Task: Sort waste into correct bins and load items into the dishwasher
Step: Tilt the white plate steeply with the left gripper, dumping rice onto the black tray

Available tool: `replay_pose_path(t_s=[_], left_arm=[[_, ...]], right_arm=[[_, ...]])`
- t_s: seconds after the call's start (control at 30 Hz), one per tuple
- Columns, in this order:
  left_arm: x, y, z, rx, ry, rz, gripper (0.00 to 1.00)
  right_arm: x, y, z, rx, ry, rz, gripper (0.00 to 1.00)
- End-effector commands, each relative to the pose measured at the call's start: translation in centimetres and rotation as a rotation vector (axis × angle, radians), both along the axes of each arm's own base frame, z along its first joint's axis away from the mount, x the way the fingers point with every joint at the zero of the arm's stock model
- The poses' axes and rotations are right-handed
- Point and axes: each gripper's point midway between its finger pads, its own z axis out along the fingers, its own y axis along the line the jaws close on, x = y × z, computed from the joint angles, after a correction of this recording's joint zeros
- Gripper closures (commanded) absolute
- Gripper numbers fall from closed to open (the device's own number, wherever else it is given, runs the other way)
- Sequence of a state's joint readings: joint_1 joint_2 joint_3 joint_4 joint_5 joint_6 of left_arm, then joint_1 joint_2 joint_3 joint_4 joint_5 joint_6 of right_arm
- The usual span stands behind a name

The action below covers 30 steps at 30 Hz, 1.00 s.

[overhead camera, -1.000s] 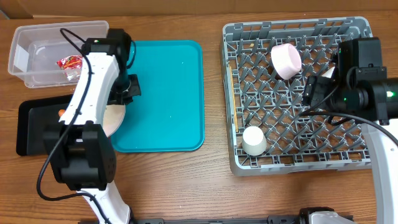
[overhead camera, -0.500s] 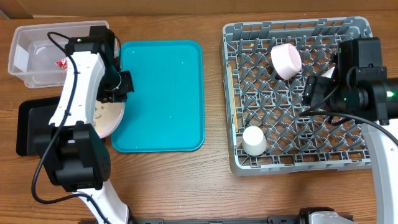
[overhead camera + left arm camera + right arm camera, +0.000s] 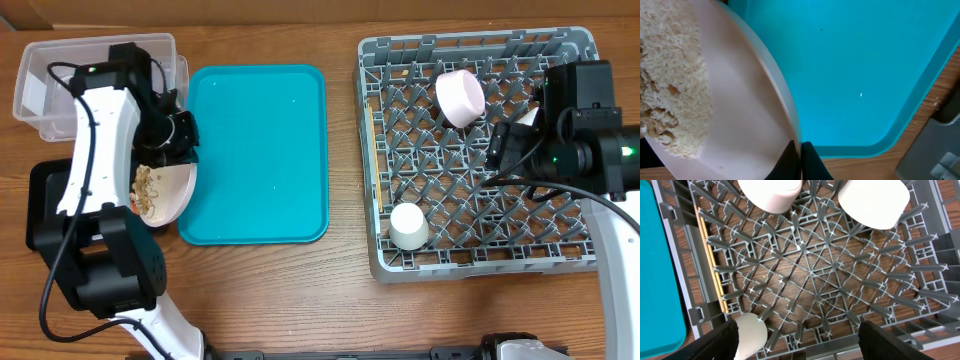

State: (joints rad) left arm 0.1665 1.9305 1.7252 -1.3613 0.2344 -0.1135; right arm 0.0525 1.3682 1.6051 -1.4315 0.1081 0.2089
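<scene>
Filling the right half of the table [image 3: 340, 300], the grey rack [image 3: 480, 255] is the biggest thing here. The right gripper [image 3: 805, 342] hangs over its right side with its jaws spread wide and nothing between them. To the left lies the teal tray [image 3: 265, 150], bare but for a speck or two. Beyond it, at the far left corner, sits the clear tub [image 3: 40, 100], with the left arm reaching across it so I can't make out what is inside. Just in front of the tub is the black tray [image 3: 45, 215], also mostly covered by that arm.

The left gripper [image 3: 800, 157] is clenched on the rim of the white plate [image 3: 178, 190], fingers pinching the edge. The plate is held over the seam between the black tray and the teal tray, overlapping the teal tray's left edge.

One pale pink bowl [image 3: 460, 98] leans among the pegs at the back of the rack. A second bowl [image 3: 872, 202] sits to its right, mostly under the right arm when seen from above. The cup [image 3: 408, 225] stands mouth-down near the rack's front left corner. The chopsticks [image 3: 710, 260] lie together along the rack's left wall. The tan shells [image 3: 148, 188] and white crumbs are heaped on the side of the plate nearest the black tray.
</scene>
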Motion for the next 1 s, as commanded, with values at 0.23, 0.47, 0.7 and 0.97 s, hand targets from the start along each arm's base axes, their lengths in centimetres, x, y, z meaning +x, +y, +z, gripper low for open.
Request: replay_pose_path(t_s=[0.23,0.47,0.7,0.97], left_arm=[[0.6,0.9,3.3,-0.196,-0.139,-0.005,0.96],[0.8,2.1,4.7,-0.333,-0.222,0.019,0.96],[0.9,3.6,6.2,-0.444,-0.307,0.061,0.96],[0.8,5.4,7.4,-0.514,-0.382,0.096,0.96]], right_arm=[[0.2,0.0,0.1,0.004,-0.005,-0.001,0.21],[0.2,0.0,0.1,0.004,-0.005,-0.001,0.21],[0.2,0.0,0.1,0.004,-0.005,-0.001,0.21],[0.2,0.0,0.1,0.004,-0.005,-0.001,0.21]])
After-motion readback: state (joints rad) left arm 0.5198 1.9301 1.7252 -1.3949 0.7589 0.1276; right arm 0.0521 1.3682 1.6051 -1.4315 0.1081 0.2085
